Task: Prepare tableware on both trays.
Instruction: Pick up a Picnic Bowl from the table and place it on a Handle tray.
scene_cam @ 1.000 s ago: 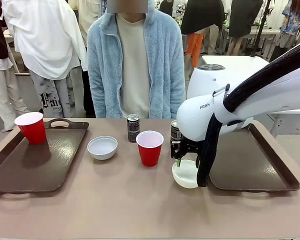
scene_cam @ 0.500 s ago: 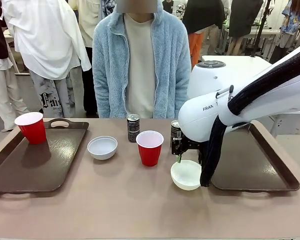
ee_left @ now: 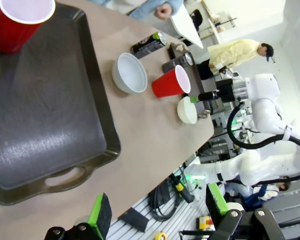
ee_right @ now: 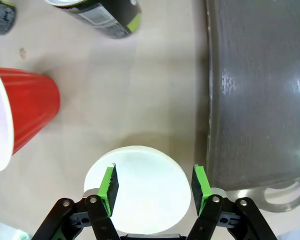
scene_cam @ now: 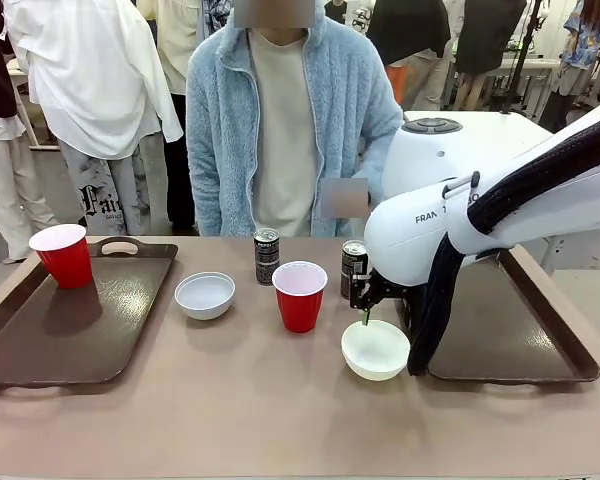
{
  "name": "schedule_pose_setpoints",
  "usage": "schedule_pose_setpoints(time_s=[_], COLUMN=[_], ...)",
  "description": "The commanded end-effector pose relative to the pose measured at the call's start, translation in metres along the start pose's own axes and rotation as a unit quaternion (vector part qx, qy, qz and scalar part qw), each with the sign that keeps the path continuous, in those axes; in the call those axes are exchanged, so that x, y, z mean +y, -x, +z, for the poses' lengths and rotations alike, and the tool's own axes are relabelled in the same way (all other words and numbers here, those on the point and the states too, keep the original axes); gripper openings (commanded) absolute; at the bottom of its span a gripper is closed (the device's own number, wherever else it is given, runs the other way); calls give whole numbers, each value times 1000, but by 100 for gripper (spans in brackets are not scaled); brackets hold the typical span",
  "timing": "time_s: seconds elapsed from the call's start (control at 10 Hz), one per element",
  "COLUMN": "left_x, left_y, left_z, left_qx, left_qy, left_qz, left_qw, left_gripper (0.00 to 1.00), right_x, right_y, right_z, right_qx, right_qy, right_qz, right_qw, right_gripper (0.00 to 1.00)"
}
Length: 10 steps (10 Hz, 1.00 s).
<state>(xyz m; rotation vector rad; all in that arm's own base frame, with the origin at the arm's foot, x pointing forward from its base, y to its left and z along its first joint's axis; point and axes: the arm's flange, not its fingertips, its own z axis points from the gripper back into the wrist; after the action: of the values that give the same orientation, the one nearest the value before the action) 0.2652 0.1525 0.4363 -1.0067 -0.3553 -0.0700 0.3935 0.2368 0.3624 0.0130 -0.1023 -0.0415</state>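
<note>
left gripper: nearest to us, its green pads stand wide apart with nothing between them; it is held just past the tabletop edge, by the left tray's cut-out handle.
near bowl: small, round and white; we see it on the bare tabletop, just beside the right tray's rim and not on the tray.
right gripper: hangs straight above the near bowl with its fingers apart. In its wrist view one green pad lies over the bowl's inside and the other beyond the rim, on the tray side. We cannot tell whether either pad touches.
right arm: white shell; we read the letters "FRAN" on it, the rest hidden.
left tray: dark brown, at the robot's left.
right tray: dark brown, at the robot's right, its left rim partly behind the arm.
middle cup: red with a white inside, upright on the tabletop between the two bowls.
far bowl: white, on the tabletop just right of the left tray.
right can: slim and dark, upright just behind the right gripper; we cannot read its print.
left can: slim and dark, upright behind the middle cup; its white print is too small to read.
tray cup: red, upright in the left tray's far left corner.
person: stands at the far edge in a pale blue fleece jacket.
</note>
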Motion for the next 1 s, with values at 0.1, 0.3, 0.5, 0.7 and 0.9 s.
schedule_pose_setpoints(time_s=[0.1,0.3,0.5,0.7,0.9], left_x=[-1,-1,-1,-1,-1], left_y=[0,0,0,0,0], left_z=[2,2,2,2,2], left_qx=[-3,-3,-3,-3,-3], left_qy=[3,3,3,3,3], left_qz=[4,4,4,4,4], left_qw=[1000,1000,1000,1000,1000], left_gripper=[100,100,100,100,100], right_x=[-1,-1,-4,-7,-16], right_y=[-9,-11,-10,-8,-4], right_z=[-18,-20,-15,-10,5], right_qx=[20,31,33,33,28], right_qy=[5,-5,-8,-10,-13], right_qz=[-10,-3,-7,-6,0], right_qw=[1000,1000,999,999,1000], right_gripper=[76,18,0,0,0])
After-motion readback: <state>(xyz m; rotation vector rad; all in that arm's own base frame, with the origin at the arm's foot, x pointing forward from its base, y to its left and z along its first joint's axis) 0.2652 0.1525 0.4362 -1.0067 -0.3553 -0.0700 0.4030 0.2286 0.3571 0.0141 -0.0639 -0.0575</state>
